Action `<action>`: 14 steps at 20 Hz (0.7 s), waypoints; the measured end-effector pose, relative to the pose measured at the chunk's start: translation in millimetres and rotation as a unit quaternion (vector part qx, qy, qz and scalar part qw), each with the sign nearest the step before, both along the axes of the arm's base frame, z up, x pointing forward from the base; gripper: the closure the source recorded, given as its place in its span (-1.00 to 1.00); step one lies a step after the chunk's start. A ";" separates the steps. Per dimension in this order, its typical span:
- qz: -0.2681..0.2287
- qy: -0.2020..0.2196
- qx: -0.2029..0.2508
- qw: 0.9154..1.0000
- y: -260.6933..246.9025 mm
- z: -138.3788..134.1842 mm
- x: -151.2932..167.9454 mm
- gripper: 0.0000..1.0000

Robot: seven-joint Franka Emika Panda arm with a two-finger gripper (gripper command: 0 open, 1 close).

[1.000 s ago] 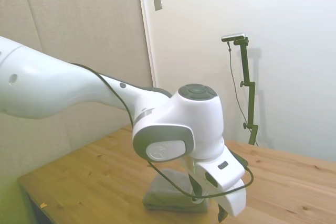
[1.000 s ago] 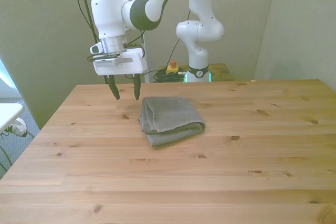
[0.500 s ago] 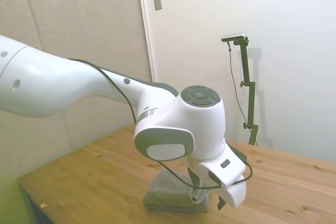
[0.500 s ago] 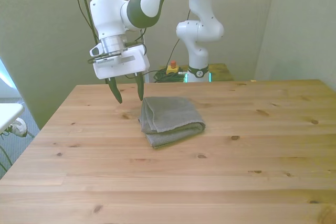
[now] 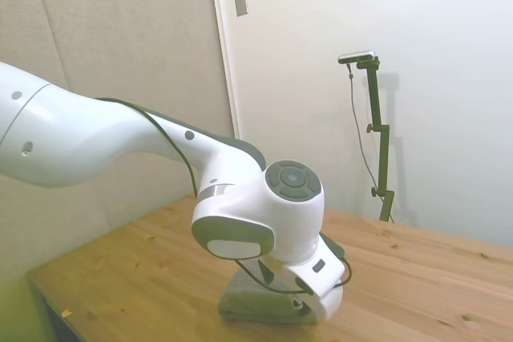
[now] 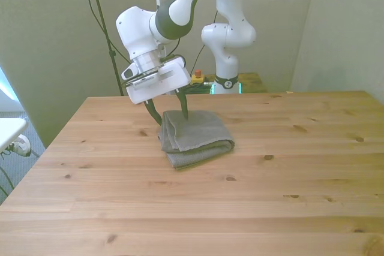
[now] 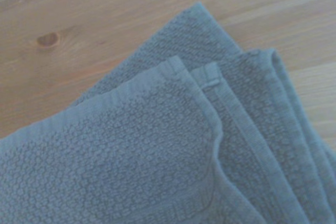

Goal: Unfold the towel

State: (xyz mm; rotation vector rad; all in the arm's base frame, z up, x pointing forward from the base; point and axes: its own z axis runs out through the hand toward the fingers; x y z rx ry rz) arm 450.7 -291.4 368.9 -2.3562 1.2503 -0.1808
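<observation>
Towel: grey terry cloth, folded into a thick rectangular pad; it is laid on the table, toward the far edge and the front view's left of the middle.
Towel texture: a nubbly woven pile is shown in the wrist view, with flat hemmed borders and several layered edges stepped one over another at a corner.
Table: pale wooden planks, with knots and grain lines.
Gripper: two dark, slender fingers are spread apart and tilted; nothing is held. One tip is seen at the towel's far-left corner, the other over its far edge; contact cannot be told.
Arm: smooth white shells with grey joints, rounded in shape; a black cable is looped beside the wrist.
Front view only: the spread fingers and the towel's whole outline are shown.
Side view only: the towel is partly hidden behind the wrist, and the fingers are partly seen.
Wrist view only: weave and hem stitching are made out.
</observation>
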 end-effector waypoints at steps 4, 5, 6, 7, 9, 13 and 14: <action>0.009 0.001 0.004 1.000 1.2 -6.8 0.8 1.00; 0.009 0.001 0.004 1.000 1.0 -6.8 0.5 1.00; 0.010 0.001 0.004 1.000 0.9 -6.8 0.2 1.00; 0.011 0.002 0.005 1.000 0.6 -7.0 -0.4 1.00; 0.014 0.002 0.008 1.000 0.1 -7.0 -2.7 1.00; 0.019 -0.001 0.008 1.000 1.3 -5.7 -8.0 1.00; 0.020 -0.003 0.008 1.000 1.7 -4.9 -9.0 1.00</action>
